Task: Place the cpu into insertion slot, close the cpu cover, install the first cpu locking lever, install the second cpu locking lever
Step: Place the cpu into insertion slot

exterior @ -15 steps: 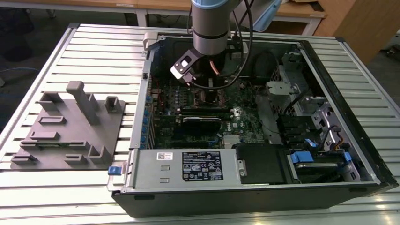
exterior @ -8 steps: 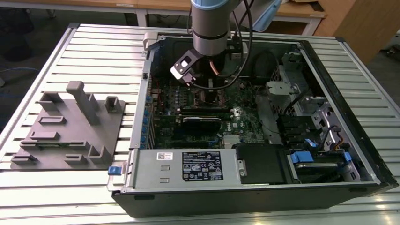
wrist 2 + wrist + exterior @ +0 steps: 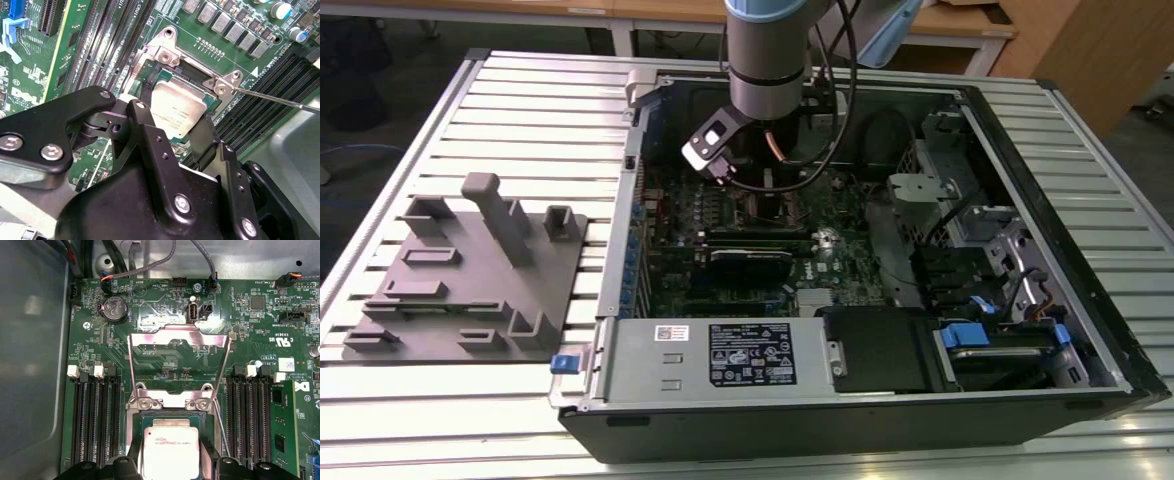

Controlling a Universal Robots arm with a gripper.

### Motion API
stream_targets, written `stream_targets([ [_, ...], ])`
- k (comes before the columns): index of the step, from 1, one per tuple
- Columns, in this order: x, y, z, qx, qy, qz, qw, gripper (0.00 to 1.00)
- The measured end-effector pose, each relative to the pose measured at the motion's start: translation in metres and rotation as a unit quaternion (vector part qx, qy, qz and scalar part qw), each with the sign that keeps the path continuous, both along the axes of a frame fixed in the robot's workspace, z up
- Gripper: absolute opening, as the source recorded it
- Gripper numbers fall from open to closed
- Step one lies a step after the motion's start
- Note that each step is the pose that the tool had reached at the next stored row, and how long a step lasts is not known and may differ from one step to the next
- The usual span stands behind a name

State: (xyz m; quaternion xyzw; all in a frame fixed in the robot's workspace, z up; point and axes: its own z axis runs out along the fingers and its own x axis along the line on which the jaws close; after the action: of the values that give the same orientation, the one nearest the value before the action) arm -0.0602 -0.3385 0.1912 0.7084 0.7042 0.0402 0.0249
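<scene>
The cpu (image 3: 171, 452) at the insertion slot (image 3: 165, 416), cpu cover (image 3: 178, 340) upright beside it, memory slots (image 3: 95, 425) flanking

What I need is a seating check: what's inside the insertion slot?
The cpu lies in the slot, cover raised. The gripper hides its near edge; whatever is beneath the cpu is covered.

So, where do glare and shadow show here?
First wrist view: glare on the raised thin silver metal frame cover and the grey case wall. Second wrist view: the square silver-grey chip looks washed pale. Exterior view: the green motherboard lies shaded.
</scene>
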Motion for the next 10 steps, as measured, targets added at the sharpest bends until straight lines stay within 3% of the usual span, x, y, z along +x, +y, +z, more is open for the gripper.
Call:
stream_targets([
  [10, 0.0001, -0.0003, -0.0005, 0.0003, -0.0002, 0.000, 1.0000, 0.54],
])
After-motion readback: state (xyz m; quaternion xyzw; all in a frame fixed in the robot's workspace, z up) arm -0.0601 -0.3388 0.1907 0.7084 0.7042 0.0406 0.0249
